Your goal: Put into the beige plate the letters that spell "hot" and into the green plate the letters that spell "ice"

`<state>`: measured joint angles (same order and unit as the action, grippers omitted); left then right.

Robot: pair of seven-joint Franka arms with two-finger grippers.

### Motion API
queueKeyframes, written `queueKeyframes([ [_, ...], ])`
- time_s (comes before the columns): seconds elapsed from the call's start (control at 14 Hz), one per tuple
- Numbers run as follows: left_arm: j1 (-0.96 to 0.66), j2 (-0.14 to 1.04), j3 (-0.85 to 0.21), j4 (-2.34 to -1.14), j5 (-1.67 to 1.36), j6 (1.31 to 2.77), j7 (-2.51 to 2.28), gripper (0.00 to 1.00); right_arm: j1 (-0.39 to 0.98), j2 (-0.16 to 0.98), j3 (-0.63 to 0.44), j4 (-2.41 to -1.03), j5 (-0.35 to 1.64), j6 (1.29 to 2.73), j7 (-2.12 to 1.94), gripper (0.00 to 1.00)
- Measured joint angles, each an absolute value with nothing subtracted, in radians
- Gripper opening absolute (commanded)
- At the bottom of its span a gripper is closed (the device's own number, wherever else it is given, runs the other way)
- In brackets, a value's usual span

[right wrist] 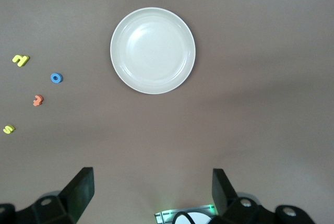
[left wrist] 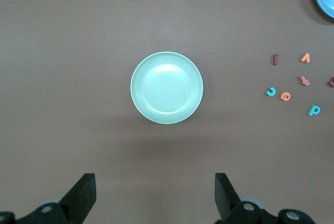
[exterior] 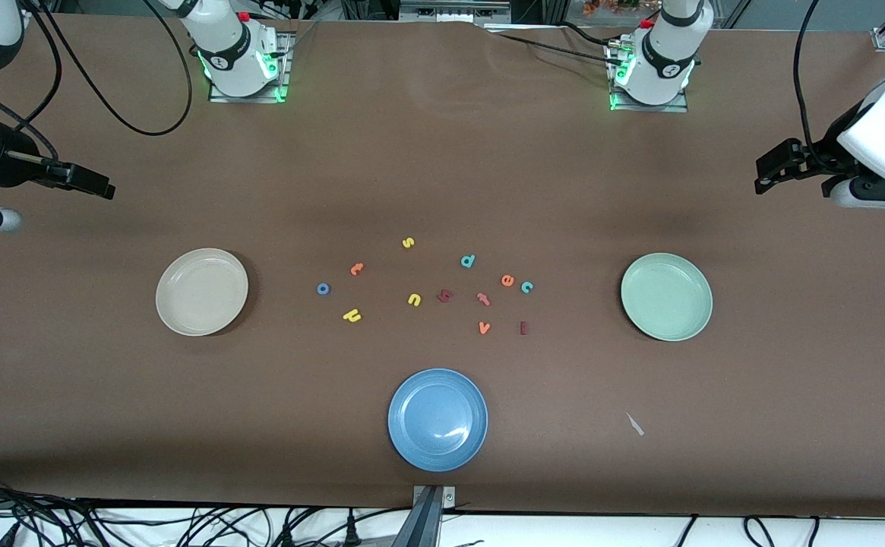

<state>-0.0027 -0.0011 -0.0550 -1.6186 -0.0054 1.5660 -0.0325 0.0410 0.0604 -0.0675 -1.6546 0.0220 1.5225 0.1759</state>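
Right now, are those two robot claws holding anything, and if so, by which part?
Nothing is held. The left gripper hangs open over bare table by the green plate; the right gripper hangs open near the beige plate.

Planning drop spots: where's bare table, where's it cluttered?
Bare: the strips between the beige plate and the blue o, and between the teal c and the green plate; also between the letters and the arm bases. Crowded: the letter cluster above the blue plate.

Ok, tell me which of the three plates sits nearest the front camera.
The blue plate; the beige plate and green plate lie farther back.
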Motion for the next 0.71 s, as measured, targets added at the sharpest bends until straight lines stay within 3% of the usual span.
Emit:
queueKeyframes([
  [0.5,-0.016,0.027,-0.063,-1.619,-0.005,1.552,-0.032,1.0,0.09,0.149,-0.041,-1.659,0.024,1.506,0.144,1.0],
  [0.71,-0.023,0.073,-0.074,-1.619,-0.005,1.552,-0.032,1.0,0.145,0.19,-0.039,-1.667,0.029,1.566,0.213,1.0],
])
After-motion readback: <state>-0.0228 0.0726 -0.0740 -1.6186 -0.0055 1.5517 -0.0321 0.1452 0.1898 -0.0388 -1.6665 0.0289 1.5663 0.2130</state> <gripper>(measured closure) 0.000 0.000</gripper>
